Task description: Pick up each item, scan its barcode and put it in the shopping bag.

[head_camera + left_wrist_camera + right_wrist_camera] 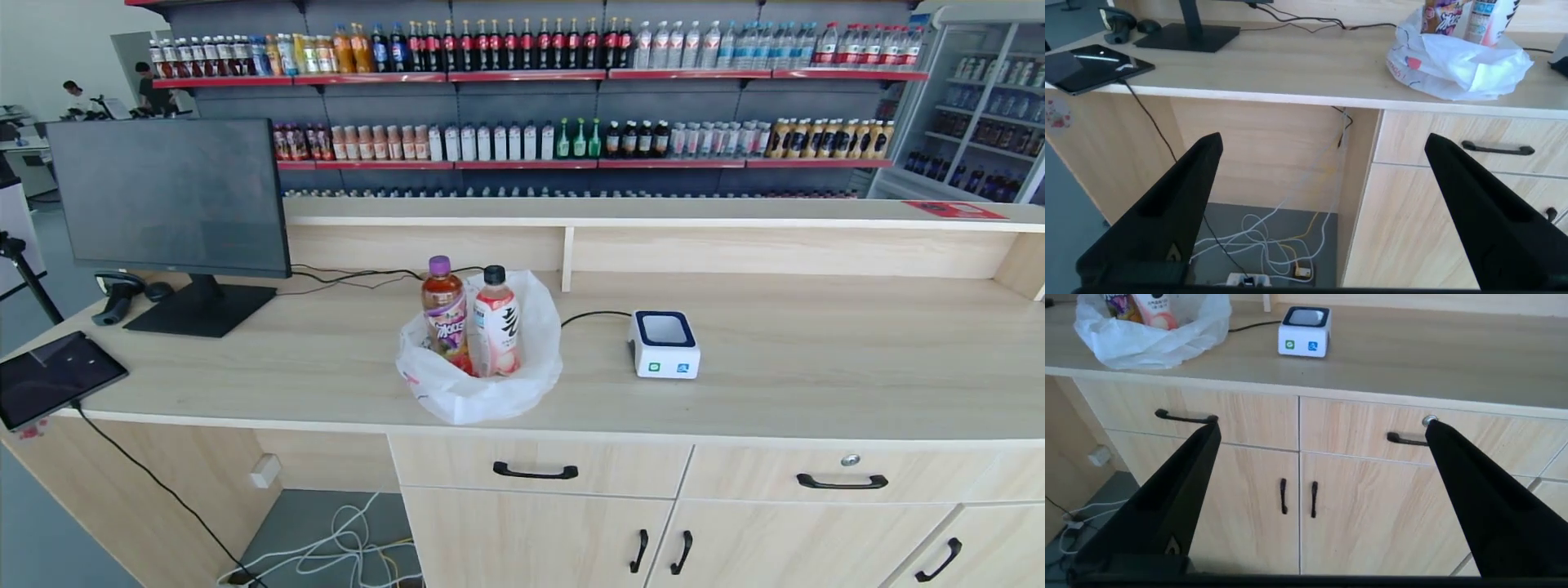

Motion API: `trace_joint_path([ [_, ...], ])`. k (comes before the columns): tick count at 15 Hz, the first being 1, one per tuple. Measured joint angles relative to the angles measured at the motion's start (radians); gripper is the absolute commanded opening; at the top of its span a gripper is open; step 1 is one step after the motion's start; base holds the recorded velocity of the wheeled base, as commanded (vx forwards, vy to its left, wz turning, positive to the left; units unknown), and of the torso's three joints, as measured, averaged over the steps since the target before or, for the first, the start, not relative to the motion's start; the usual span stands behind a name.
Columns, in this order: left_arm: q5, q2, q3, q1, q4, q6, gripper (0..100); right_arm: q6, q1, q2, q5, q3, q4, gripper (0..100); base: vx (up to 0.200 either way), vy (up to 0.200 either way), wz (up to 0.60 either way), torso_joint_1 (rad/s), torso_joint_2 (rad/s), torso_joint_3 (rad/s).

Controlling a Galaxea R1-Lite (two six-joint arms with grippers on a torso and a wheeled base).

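Two bottles (446, 314) stand in the shopping bag (482, 394) near the counter (816, 384) edge.

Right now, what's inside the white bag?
Two bottles stand in the bag: a purple-capped bottle and a black-capped bottle. The bag's sides cover their bottoms, so anything small lying beneath them can't be seen.

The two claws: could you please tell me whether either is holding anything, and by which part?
Nothing is held: the left claw and the right claw are both open and empty.
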Motion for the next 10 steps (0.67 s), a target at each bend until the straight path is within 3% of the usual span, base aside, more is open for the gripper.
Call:
trace_joint_path([
  [9,0.0,0.0,0.0,-0.001,0.0,0.0,100,0.002,0.0,0.0,0.0,0.0,0.0,100,0.0,-0.2,0.0,0.003,0.0,0.001],
  [10,0.0,0.0,0.0,-0.001,0.0,0.0,100,0.002,0.0,0.0,0.001,0.0,0.0,100,0.0,0.0,0.0,0.0,0.0,0.0],
])
